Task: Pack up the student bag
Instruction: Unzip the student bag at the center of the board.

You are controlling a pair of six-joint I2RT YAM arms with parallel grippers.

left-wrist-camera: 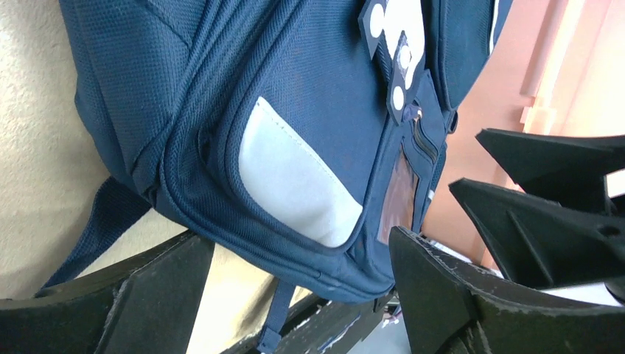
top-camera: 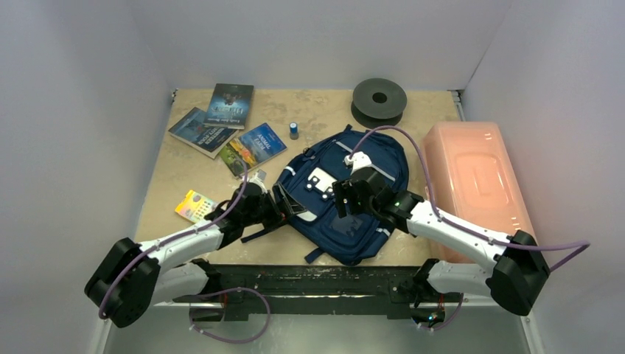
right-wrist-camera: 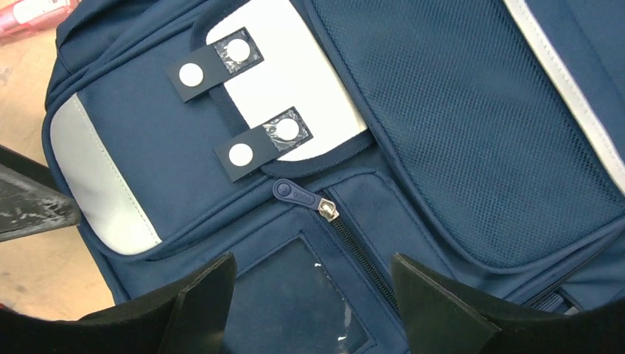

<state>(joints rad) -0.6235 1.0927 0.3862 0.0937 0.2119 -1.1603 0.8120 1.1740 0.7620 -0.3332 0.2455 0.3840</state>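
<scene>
Student bag at table edge, box beside

Arms hide the middle of the bag. Most titles on the far books and print on the card are unreadably small.

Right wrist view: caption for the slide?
Open right pincer poised over the student bag, zipper pull just ahead, two snap tabs beyond.

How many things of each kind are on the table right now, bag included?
Books: 3
Student bag: 1
Pink box: 1
Dark spool: 1
Small bottles: 2
Yellow packet: 1
Total: 9
</scene>
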